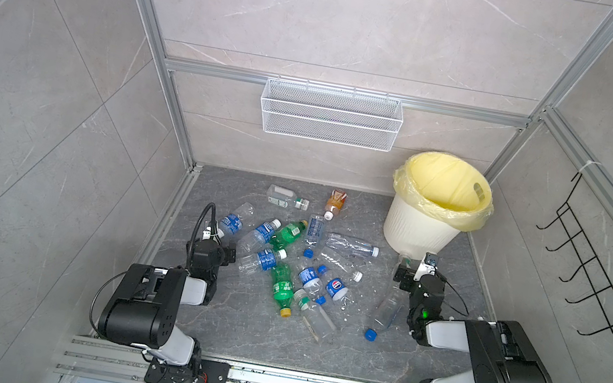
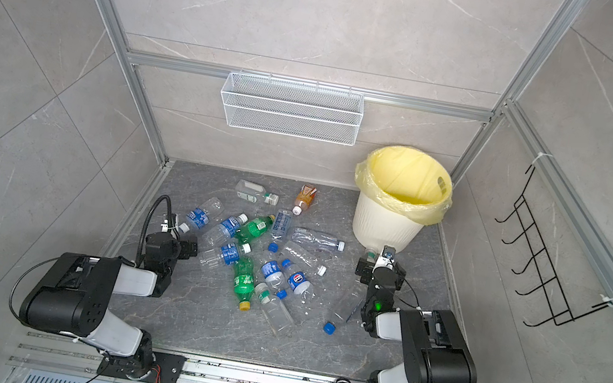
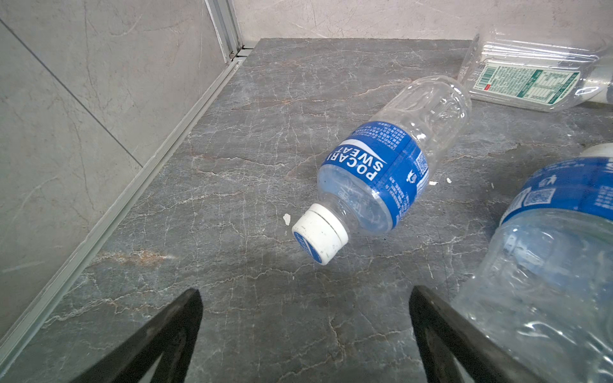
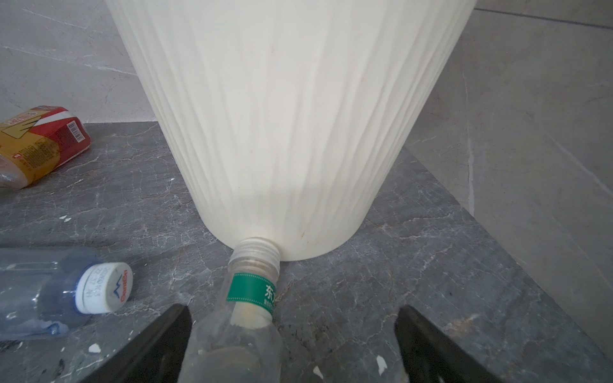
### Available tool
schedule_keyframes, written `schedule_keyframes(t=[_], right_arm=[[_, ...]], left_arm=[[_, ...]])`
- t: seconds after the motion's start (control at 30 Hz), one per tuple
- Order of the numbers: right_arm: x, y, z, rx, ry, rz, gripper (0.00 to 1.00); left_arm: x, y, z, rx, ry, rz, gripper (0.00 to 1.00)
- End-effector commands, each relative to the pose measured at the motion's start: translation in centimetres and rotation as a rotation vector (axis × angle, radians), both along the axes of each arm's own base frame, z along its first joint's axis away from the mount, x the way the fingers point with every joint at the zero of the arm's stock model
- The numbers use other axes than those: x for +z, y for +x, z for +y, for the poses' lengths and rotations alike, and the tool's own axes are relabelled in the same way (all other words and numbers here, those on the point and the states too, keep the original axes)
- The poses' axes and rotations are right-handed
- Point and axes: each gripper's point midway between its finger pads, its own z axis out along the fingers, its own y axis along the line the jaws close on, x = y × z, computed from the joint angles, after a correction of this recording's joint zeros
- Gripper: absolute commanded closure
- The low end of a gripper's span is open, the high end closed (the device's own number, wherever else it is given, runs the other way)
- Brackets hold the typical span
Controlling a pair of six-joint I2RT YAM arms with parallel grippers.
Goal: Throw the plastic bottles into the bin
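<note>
Several plastic bottles (image 1: pixel 291 236) (image 2: pixel 256 228) lie scattered on the dark stone floor. The bin (image 1: pixel 416 230) (image 2: pixel 383 224), cream and ribbed with a yellow bag, stands at the back right. My left gripper (image 1: pixel 222 246) (image 3: pixel 305 298) is open and empty, low over the floor. A blue-labelled bottle with a white cap (image 3: pixel 381 175) lies just ahead of it. My right gripper (image 1: pixel 409 269) (image 4: pixel 293 318) is open at the foot of the bin (image 4: pixel 292 116). A clear capless bottle with a green neck band (image 4: pixel 252 291) lies between its fingers, close to one of them, its mouth touching the bin.
A white wire mesh basket (image 1: pixel 330 114) hangs on the back wall. A black wire rack (image 1: pixel 595 266) hangs on the right wall. Aluminium frame rails border the floor. An orange-labelled bottle (image 4: pixel 39 142) and a white-capped clear bottle (image 4: pixel 102 288) lie beside the bin.
</note>
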Motion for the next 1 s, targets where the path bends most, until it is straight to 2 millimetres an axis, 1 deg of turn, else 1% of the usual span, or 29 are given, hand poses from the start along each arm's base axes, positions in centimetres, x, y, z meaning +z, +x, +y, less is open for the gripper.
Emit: schedule_keyframes(t=[0.0,0.1,0.13,0.2,0.23,0.3,0.33,0.37,0.4,0.47,0.5,0.53,0.6,0.67,0.73,0.77,0.87,0.97], right_arm=[[0.1,0.4,0.0,0.000,0.020,0.001,0.00],[0.2,0.2,-0.3,-0.012,0.016,-0.006,0.00],[0.6,0.1,-0.8,-0.048,0.011,-0.023,0.00],[0.7,-0.2,-0.7,-0.040,0.011,-0.024,0.00],[1.1,-0.3,-0.5,-0.028,0.009,-0.040,0.00],[1.4,-0.7,-0.3,-0.016,0.009,-0.047,0.00],[2.3,-0.8,-0.6,-0.041,0.001,-0.080,0.00],[3.3,-1.2,-1.5,-0.127,-0.018,-0.089,0.00],[4.3,-1.6,-2.0,-0.160,-0.017,-0.080,0.00],[6.1,-2.2,-1.9,-0.156,0.001,-0.097,0.00],[6.7,-2.4,-2.2,-0.179,0.025,-0.113,0.00],[7.1,-2.6,-2.4,-0.200,0.059,-0.119,0.00],[7.4,-2.8,-2.6,-0.223,0.085,-0.077,0.00],[7.6,-3.4,-3.4,-0.308,0.165,-0.034,0.00],[7.9,-4.0,-4.2,-0.402,0.235,-0.013,0.00],[8.0,-4.3,-4.5,-0.439,0.257,0.025,0.00],[8.5,-4.1,-3.6,-0.402,0.264,0.136,0.00],[7.9,-5.0,-3.1,-0.409,0.292,0.241,0.00]], left_arm=[[2.0,1.0,0.0,-0.005,-0.001,-0.068,0.00],[2.4,0.9,0.2,0.013,0.006,-0.076,0.00],[2.7,0.8,0.5,0.032,0.010,-0.078,0.00],[3.7,0.7,1.1,0.075,0.026,-0.061,0.00],[4.1,0.7,1.2,0.082,0.025,-0.034,0.00],[5.7,0.6,1.5,0.104,0.032,-0.020,0.00],[6.7,0.4,1.7,0.116,0.033,-0.029,0.00],[7.7,0.1,1.8,0.123,0.022,-0.039,0.00],[8.8,-0.3,1.8,0.128,0.010,-0.054,0.00],[10.8,-0.9,1.7,0.135,-0.019,-0.083,0.00],[11.6,-1.2,1.7,0.139,-0.034,-0.094,0.00],[12.2,-1.4,1.5,0.130,-0.052,-0.093,0.00],[13.1,-1.6,0.8,0.106,-0.085,-0.061,0.00],[14.1,-1.7,0.4,0.103,-0.142,-0.031,0.00],[14.9,-1.8,-0.2,0.110,-0.216,-0.002,0.00],[15.1,-1.9,-0.6,0.108,-0.255,0.015,0.00],[15.7,-2.3,-2.1,0.097,-0.351,0.044,0.00],[16.1,-2.8,-4.2,0.075,-0.369,0.058,0.00]])
